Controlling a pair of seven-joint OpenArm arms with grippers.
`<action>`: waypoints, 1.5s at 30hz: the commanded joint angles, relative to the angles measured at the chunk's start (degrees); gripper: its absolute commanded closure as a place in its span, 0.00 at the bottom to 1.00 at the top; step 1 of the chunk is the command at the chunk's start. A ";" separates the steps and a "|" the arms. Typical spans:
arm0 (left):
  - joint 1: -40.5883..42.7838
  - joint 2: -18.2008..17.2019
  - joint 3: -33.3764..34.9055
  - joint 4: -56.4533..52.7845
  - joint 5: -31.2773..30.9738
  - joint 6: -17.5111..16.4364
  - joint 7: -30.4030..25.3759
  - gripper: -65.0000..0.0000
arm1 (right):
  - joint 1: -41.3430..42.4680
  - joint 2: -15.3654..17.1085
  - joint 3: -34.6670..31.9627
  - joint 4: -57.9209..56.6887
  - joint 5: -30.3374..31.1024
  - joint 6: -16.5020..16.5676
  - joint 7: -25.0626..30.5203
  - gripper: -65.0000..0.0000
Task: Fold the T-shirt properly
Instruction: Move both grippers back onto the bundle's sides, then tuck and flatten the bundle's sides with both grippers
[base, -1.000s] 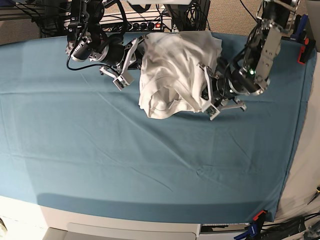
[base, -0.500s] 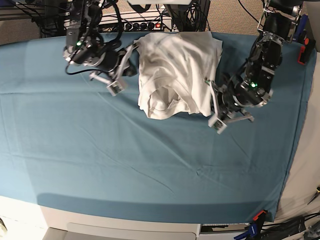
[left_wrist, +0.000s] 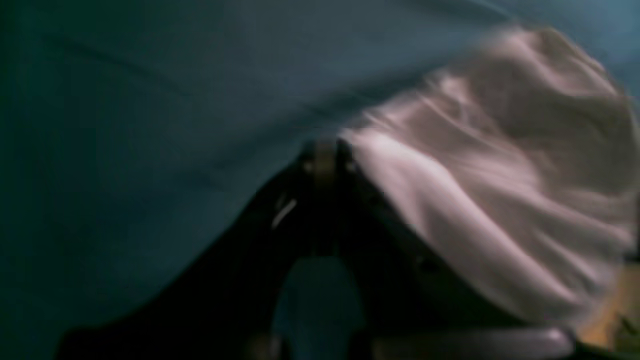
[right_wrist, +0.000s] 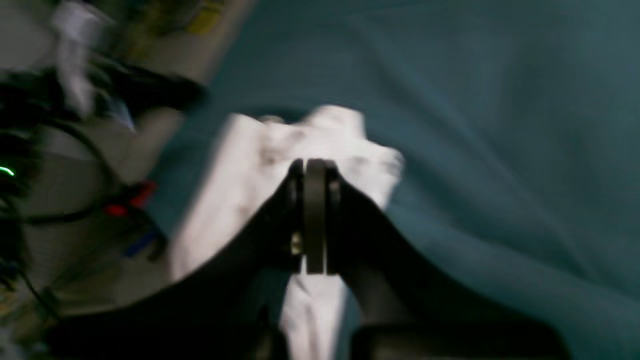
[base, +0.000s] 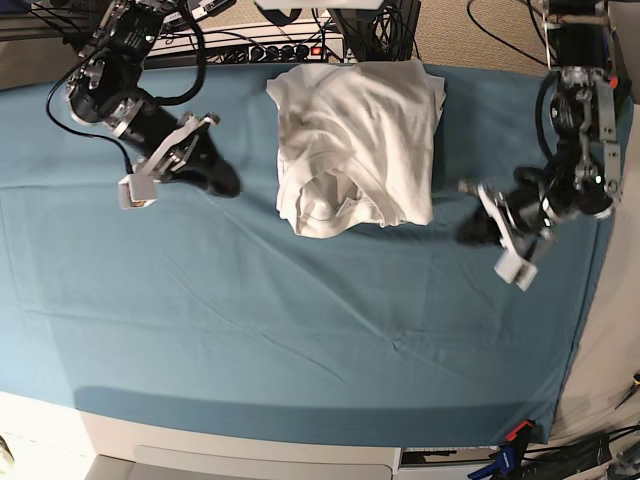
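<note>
The T-shirt (base: 357, 140) sits bunched at upper centre, so both clenched, empty grippers, left gripper (base: 507, 252) and right gripper (base: 150, 178), should retreat without snagging it.

Sharp, evenly lit overhead view; two dim, smeared wrist views.

From the base camera the wrinkled white cotton T-shirt (base: 358, 140) is bright, close to washed out on its folds, and casts a thin shadow along its near edge on the teal-blue table cloth (base: 300, 320); the cloth darkens toward the near edge, and the picture bends slightly at its sides. Both wrist views are dark and motion-blurred: the shirt (left_wrist: 505, 170) reads pinkish grey and streaked in the left one, white and soft-edged (right_wrist: 235, 170) in the right one, where background cables are out of focus.
</note>
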 joint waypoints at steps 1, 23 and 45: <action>0.46 -0.63 -0.31 0.83 -3.52 -1.53 0.09 1.00 | 0.52 -0.61 -0.57 0.87 3.06 0.06 1.38 1.00; 18.91 0.28 -0.31 14.23 -28.48 -13.20 12.55 1.00 | 7.67 -6.16 -13.66 -16.39 -5.11 0.06 0.94 1.00; 18.84 7.43 10.21 10.10 3.02 -3.30 -0.17 1.00 | 10.69 -0.20 -13.70 -16.76 -35.41 0.06 15.26 1.00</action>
